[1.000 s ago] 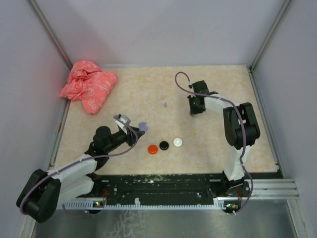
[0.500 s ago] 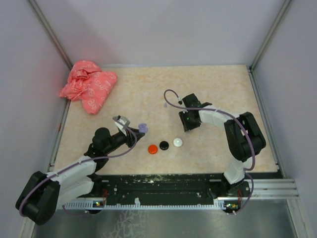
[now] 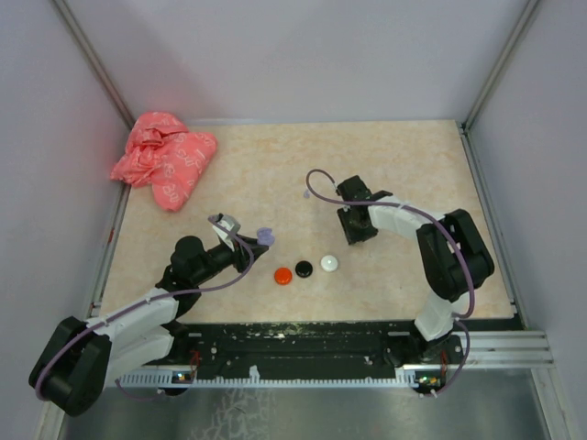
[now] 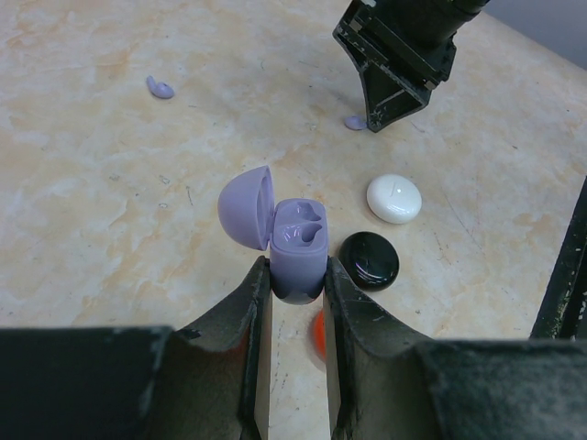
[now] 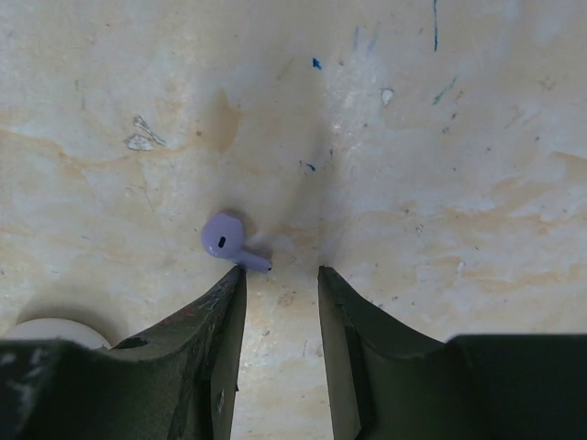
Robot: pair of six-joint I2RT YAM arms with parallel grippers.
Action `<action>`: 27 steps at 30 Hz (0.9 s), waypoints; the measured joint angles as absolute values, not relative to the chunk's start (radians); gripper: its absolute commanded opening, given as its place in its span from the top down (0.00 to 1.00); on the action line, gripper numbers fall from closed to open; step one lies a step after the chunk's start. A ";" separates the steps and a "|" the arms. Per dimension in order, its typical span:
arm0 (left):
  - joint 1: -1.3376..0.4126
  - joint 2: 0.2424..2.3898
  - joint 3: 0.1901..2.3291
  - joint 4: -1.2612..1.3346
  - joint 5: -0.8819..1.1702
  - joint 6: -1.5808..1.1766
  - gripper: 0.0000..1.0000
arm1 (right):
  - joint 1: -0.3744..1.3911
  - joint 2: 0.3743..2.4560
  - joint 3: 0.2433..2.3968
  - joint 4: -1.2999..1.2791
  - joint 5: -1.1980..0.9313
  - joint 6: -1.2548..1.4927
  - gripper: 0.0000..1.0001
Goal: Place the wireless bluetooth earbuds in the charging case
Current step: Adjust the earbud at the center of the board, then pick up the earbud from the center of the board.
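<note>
From above, the right claw (image 3: 356, 229) has come closer to the three round discs (image 3: 304, 268) than a second ago. The left claw (image 3: 246, 240) stays closed on the open lilac charging case (image 3: 264, 235).

The left wrist view shows two lilac earbuds (image 4: 160, 88) on the tabletop (image 4: 110, 211), the nearer earbud (image 4: 355, 122) beside the right claw's tip. The red disc (image 4: 317, 335) is mostly hidden.

The right wrist view shows this claw open, the nearer earbud just before one finger.
</note>
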State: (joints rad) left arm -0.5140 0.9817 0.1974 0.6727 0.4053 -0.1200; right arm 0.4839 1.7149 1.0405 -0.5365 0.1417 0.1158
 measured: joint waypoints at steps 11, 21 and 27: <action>-0.514 0.982 0.197 0.673 0.405 -0.127 1.00 | 0.535 1.584 1.023 -0.516 0.145 0.137 0.64; -0.514 0.974 0.190 0.673 0.405 -0.130 1.00 | 0.548 1.587 1.011 -0.426 0.163 0.207 0.65; -0.514 0.974 0.187 0.673 0.405 -0.131 1.00 | 0.548 1.636 1.008 -0.400 0.168 0.229 0.66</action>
State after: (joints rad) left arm -0.5140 0.9741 0.1875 0.6731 0.4053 -0.1310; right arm 0.5476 1.6356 1.0080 -0.4004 0.1677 0.2291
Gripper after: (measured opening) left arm 0.290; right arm 0.348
